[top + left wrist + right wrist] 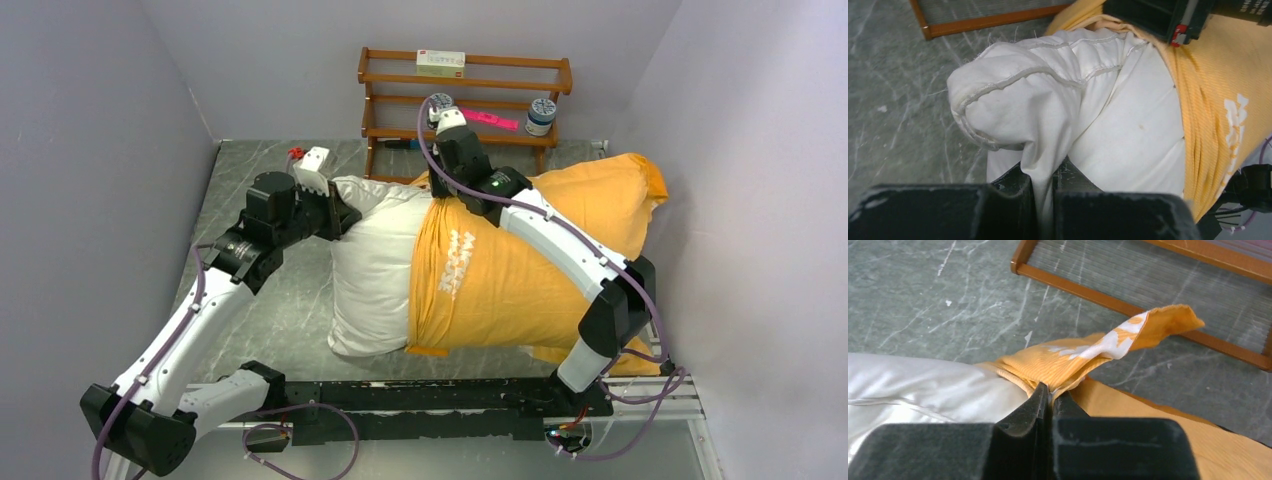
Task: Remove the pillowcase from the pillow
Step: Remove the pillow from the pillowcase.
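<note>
The white pillow (375, 265) lies across the table, its left part bare. The orange-yellow pillowcase (520, 270) with white lettering covers its right part. My left gripper (343, 215) is shut on a fold of the pillow's white fabric (1048, 150) at its far left corner. My right gripper (447, 193) is shut on the pillowcase's open edge (1073, 367) at the pillow's far side, beside the bare white pillow (923, 385). The pillowcase also shows in the left wrist view (1218, 105).
A wooden shelf rack (465, 95) stands at the back against the wall, holding a box, a pink item and a small jar (541, 115). Its lower frame shows in the right wrist view (1148, 315). Grey walls close in on both sides.
</note>
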Motion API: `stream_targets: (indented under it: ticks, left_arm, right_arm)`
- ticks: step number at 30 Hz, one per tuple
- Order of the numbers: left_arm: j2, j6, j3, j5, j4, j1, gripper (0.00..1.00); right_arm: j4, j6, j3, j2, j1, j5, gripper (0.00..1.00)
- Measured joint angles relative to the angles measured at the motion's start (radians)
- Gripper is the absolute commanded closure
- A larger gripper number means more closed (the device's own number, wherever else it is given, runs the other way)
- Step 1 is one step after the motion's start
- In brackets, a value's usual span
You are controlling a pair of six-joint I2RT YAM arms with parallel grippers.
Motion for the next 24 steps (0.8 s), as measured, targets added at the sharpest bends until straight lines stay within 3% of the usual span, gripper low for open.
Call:
stream_targets:
  ticks: [14, 18, 24]
  left_arm:
    - [-0.023, -0.059, 0.111, -0.305, -0.281, -0.009, 0.95]
    - [-0.019, -0.06, 0.114, -0.399, -0.298, -0.002, 0.95]
    - [0.07, -0.05, 0.144, -0.434, -0.267, 0.029, 0.95]
  right_arm:
    - [-0.05, -0.031, 0.053, 0.061, -0.041, -0.007, 1.0]
    - [-0.057, -0.039, 0.117, 0.13, -0.042, -0.025, 1.0]
    - [-0.08, -0.068, 0.24, 0.238, -0.048, -0.048, 1.0]
